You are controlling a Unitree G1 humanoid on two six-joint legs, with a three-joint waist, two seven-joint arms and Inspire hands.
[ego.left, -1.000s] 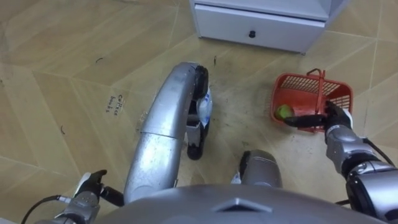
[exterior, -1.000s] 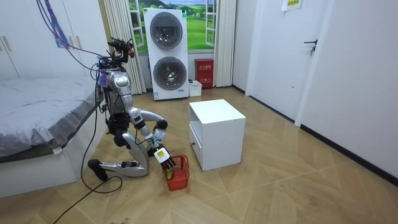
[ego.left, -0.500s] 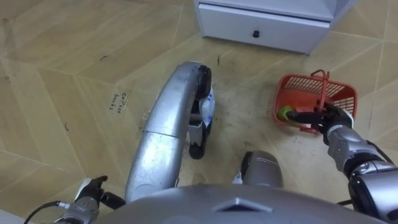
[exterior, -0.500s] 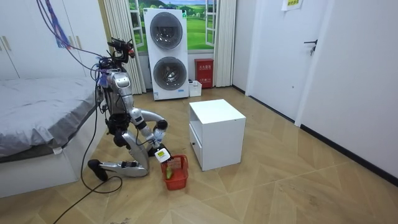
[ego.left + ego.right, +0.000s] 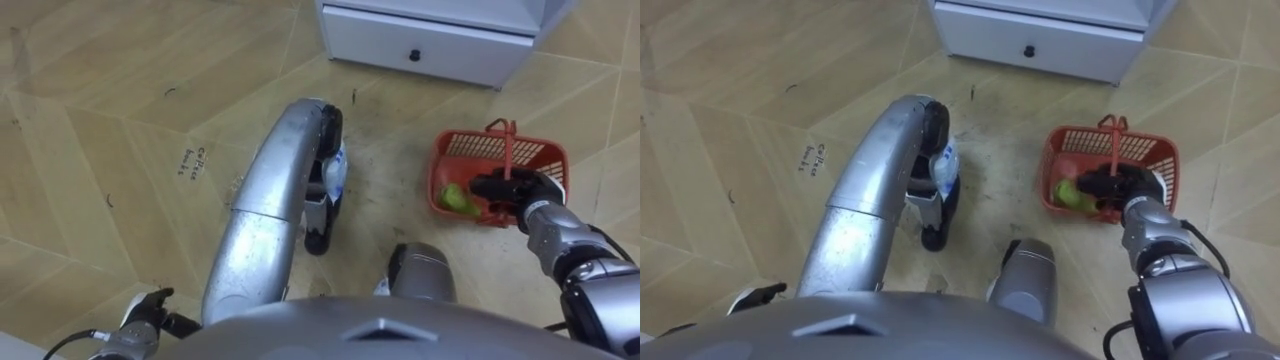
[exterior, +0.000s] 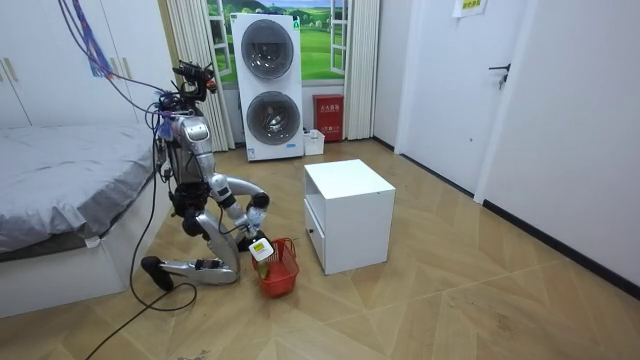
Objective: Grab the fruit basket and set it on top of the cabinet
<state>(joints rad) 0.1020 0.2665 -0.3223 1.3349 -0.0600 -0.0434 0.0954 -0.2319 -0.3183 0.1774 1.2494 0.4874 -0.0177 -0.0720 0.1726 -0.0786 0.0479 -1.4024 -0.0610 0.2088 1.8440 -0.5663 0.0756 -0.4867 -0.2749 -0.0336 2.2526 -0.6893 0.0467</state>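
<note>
A red plastic fruit basket (image 5: 462, 153) with an upright handle stands on the wooden floor at my right, before the white cabinet. A green fruit (image 5: 456, 197) lies inside at its near side. My right hand (image 5: 512, 187) reaches over the basket's near rim, its dark fingers curled round the foot of the handle. In the room view I kneel on the floor, and the basket (image 6: 281, 271) leans tilted beside my right hand (image 6: 262, 249). My left hand (image 5: 141, 314) hangs low at the lower left, away from the basket.
A white cabinet (image 5: 430, 42) with a knobbed drawer stands just beyond the basket. In the room view a bed (image 6: 60, 190) lies behind me and stacked washing machines (image 6: 268, 85) stand by the window. Bare wooden floor stretches to the room view's right.
My right hand's fingers went from straight to curled round the basket's handle. The basket has tipped and shifted a little toward my left, and the green fruit rolled with it.
</note>
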